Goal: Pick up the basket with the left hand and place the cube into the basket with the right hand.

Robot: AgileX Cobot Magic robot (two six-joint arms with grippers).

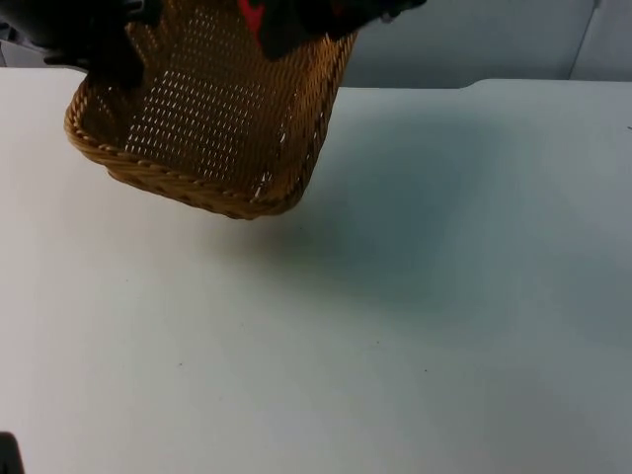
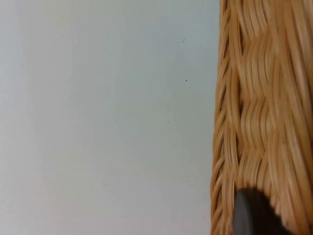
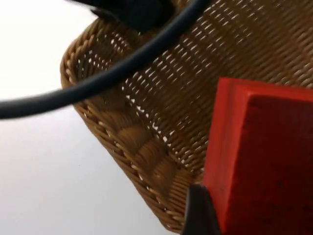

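I saw bare white table [image 1: 395, 326] stretching wide beneath both arms. My left gripper [image 2: 254, 215] pinched the wicker basket [image 1: 212, 128] by its rim, lifted and tilted. Above its opening, my right gripper [image 3: 200, 210] clamped the red cube [image 3: 259, 161].

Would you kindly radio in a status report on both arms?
Left tool holds tan woven wicker basket above the white table. Right tool grips red cube over basket opening. Nothing blocking.
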